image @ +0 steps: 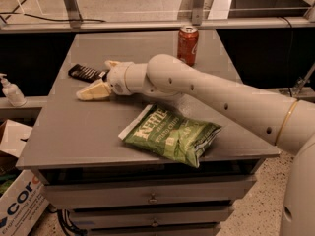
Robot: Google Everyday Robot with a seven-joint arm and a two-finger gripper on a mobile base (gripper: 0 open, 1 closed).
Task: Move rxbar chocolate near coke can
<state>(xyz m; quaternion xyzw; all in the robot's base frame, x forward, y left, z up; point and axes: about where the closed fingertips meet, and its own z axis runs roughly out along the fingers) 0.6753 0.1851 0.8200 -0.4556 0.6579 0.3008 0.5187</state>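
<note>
The rxbar chocolate point(84, 73), a flat black bar with white lettering, lies on the grey table point(74, 132) at the left. My gripper point(94, 79) is right beside it, low over the table and open. One cream finger point(93, 91) is just in front of the bar and the other point(112, 63) is at its right end. The arm partly covers the bar's right end. The coke can point(188, 44), red with a silver top, stands upright at the back of the table, to the right of the bar and well apart from it.
A green chip bag point(172, 134) lies at the front of the table under my arm. A white pump bottle point(11, 91) stands on a ledge to the left. A cardboard box point(19, 205) sits on the floor at the lower left. Drawers are below the tabletop.
</note>
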